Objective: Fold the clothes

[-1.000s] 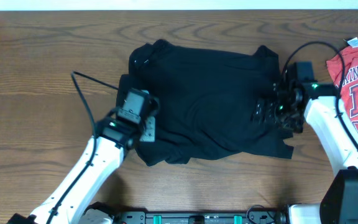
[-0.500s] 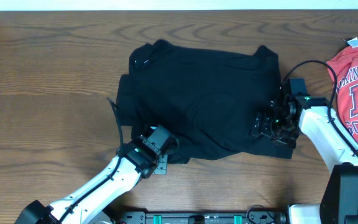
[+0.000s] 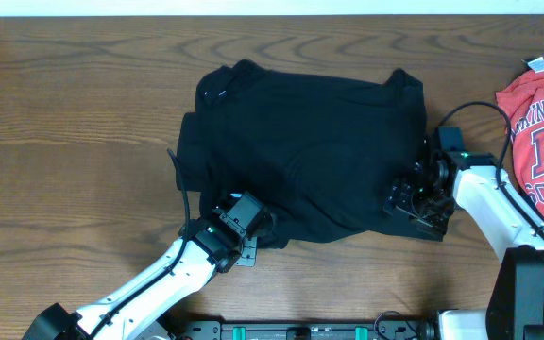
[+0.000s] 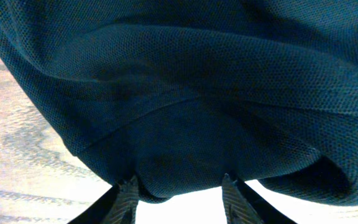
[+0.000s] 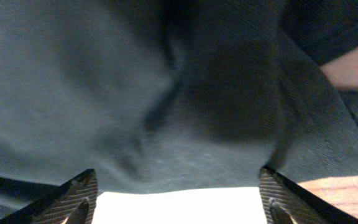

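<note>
The clothes, a black T-shirt (image 3: 310, 151), lie spread flat in the middle of the wooden table. My left gripper (image 3: 253, 227) sits at the shirt's lower left hem. In the left wrist view its fingers (image 4: 127, 198) stand apart, and a fold of the black hem (image 4: 185, 149) dips between their tips. My right gripper (image 3: 406, 196) is low at the shirt's lower right corner. The right wrist view shows its fingertips (image 5: 82, 194) wide apart with black fabric (image 5: 166, 112) just ahead of them and nothing pinched.
A red T-shirt with white lettering (image 3: 541, 142) lies at the table's right edge, close behind the right arm. A thin black cable (image 3: 179, 179) loops over the bare wood (image 3: 64, 113) beside the shirt's left side.
The left arm swung from the shirt's left side down to its lower left hem. The right gripper slid a little toward the lower right corner and its jaws narrowed somewhat.
</note>
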Tool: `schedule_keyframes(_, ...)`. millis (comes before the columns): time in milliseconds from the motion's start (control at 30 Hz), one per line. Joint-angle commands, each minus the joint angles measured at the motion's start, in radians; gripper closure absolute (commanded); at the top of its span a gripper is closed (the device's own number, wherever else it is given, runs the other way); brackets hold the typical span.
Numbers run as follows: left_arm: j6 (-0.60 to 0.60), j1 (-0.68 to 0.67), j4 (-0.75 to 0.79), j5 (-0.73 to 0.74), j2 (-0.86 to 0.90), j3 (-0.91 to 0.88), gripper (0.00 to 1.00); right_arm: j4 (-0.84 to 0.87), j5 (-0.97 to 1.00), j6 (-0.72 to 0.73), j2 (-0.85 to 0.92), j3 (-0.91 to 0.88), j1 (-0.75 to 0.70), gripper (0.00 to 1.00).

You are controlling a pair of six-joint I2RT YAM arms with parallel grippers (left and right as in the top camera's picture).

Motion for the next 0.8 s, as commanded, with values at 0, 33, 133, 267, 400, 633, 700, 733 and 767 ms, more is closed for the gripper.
schedule_keyframes(0, -0.016, -0.003, -0.005, -0.004, -0.008, -0.005, 0.52, 0.005, 0.021, 0.037, -0.010, -0.016, -0.010, 0.31)
schedule_keyframes(33, -0.016, -0.003, -0.005, -0.004, -0.008, -0.005, 0.51, 0.010, 0.019, 0.043, -0.010, -0.016, -0.010, 0.44)
schedule_keyframes(133, -0.016, -0.003, -0.007, -0.004, -0.008, -0.005, 0.51, 0.029, 0.008, 0.043, -0.010, -0.016, -0.009, 0.80)
schedule_keyframes(267, -0.016, -0.003, -0.013, -0.004, -0.008, -0.005, 0.51, 0.046, 0.009, 0.042, -0.010, -0.016, -0.009, 0.81)
schedule_keyframes(400, -0.016, -0.003, -0.015, -0.004, -0.008, -0.005, 0.51, 0.043, 0.032, 0.039, -0.010, -0.016, -0.010, 0.60)
schedule_keyframes(633, -0.016, -0.003, -0.015, -0.004, -0.008, -0.005, 0.51, -0.010, 0.103, 0.000, -0.010, -0.019, -0.096, 0.26)
schedule_keyframes(700, -0.016, -0.003, -0.015, -0.004, -0.008, -0.005, 0.51, -0.005, 0.088, -0.014, -0.010, -0.019, -0.132, 0.29)
schedule_keyframes(733, -0.016, -0.003, -0.015, -0.004, -0.008, -0.005, 0.51, -0.003, 0.086, -0.014, -0.010, -0.019, -0.151, 0.31)
schedule_keyframes(767, -0.016, -0.003, -0.015, -0.005, -0.008, -0.005, 0.51, 0.002, 0.078, -0.014, -0.010, -0.019, -0.166, 0.32)
